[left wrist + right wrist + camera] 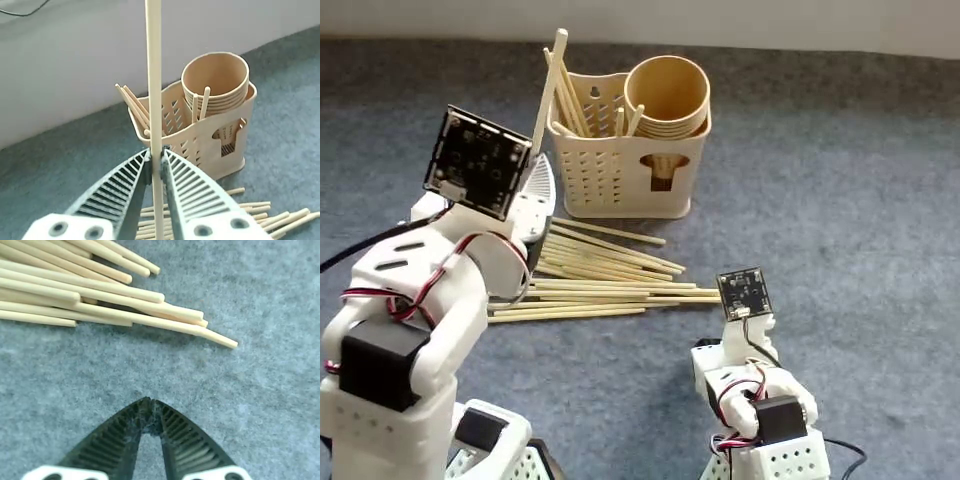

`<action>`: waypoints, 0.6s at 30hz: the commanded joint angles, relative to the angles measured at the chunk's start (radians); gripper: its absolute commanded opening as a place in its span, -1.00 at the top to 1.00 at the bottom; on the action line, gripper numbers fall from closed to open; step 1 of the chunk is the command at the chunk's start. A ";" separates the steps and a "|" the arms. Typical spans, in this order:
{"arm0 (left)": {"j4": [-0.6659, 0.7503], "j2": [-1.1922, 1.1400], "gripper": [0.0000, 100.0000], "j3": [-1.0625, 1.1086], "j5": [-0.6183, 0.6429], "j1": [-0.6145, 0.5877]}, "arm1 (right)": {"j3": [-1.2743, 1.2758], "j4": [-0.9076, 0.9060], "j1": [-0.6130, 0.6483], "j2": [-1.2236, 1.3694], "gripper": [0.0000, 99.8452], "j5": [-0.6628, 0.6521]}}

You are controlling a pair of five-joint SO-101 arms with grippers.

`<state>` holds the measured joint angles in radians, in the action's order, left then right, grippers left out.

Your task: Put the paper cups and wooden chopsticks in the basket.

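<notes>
A cream basket (pixel 620 175) (pixel 230 150) stands at the back of the grey mat, holding stacked paper cups (pixel 667 97) (pixel 215 80) and several chopsticks (pixel 570 100). My left gripper (pixel 156 156) (pixel 535 195) is shut on one wooden chopstick (pixel 153 75) (pixel 548 90), held upright just left of the basket. A pile of loose chopsticks (pixel 600 280) (pixel 100 295) lies on the mat in front of the basket. My right gripper (pixel 150 407) is shut and holds nothing, low over bare mat near the pile's tips; that arm (pixel 745 300) sits at the front right.
The grey felt mat (pixel 840 200) stretches open to the right of the basket and the pile. A pale wall (pixel 75 60) rises behind the basket. The left arm's white body (pixel 410 330) fills the front left.
</notes>
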<state>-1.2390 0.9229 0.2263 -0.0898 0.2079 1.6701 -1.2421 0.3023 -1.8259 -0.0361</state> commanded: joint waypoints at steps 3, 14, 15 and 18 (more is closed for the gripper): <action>0.189 0.013 0.99 -0.039 0.040 -0.002 | 0.113 -0.005 0.002 -0.010 0.99 -0.012; 0.718 0.010 0.99 0.177 0.176 -0.041 | 0.113 -0.005 0.002 -0.010 0.99 -0.012; 0.792 0.010 0.99 0.217 0.201 -0.053 | 0.113 -0.005 0.002 -0.010 0.99 -0.012; 0.979 0.010 0.99 0.323 0.241 -0.073 | 0.113 -0.005 0.002 -0.010 0.99 -0.012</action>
<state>-0.5224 0.9214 0.4549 0.0959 0.1695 1.6701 -1.2421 0.3023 -1.8259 -0.0361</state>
